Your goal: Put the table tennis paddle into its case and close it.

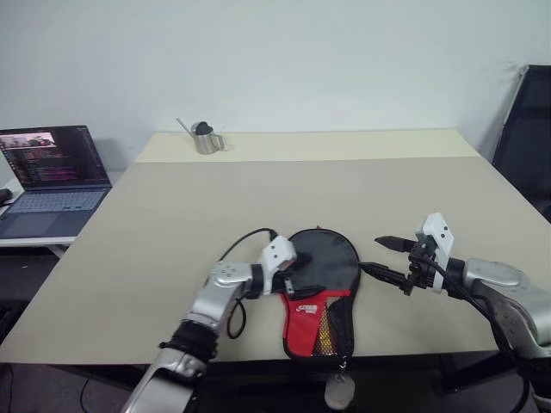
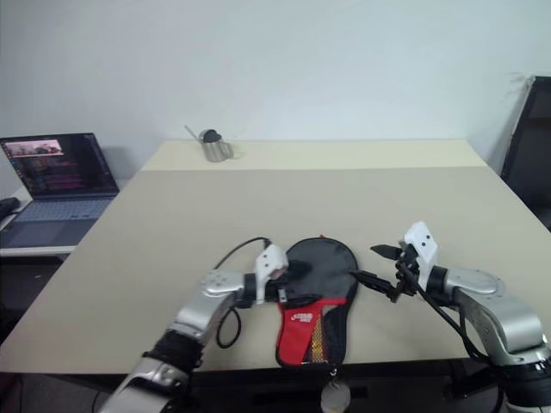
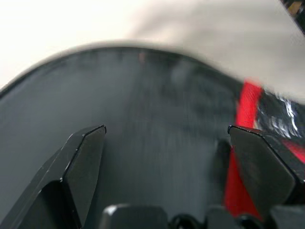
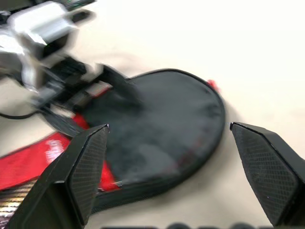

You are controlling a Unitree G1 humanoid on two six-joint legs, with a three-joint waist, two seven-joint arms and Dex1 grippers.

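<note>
The case (image 1: 323, 258), black with a red panel (image 1: 306, 314) and a mesh pocket, lies flat near the table's front edge, its round end pointing away from me. The table tennis paddle is hidden from view. My left gripper (image 1: 297, 274) hovers at the case's left edge, open, with the black fabric (image 3: 157, 95) just ahead of its fingers. To the right of the case, my right gripper (image 1: 372, 255) is open and points left at the round end (image 4: 176, 114), apart from it and holding nothing.
The beige table (image 1: 258, 189) stretches far behind the case. A small metal can (image 1: 205, 138) stands at the back left. An open laptop (image 1: 52, 176) sits on a side desk at left and a black chair (image 1: 529, 138) stands at right. A grey tag (image 1: 338, 391) hangs over the front edge.
</note>
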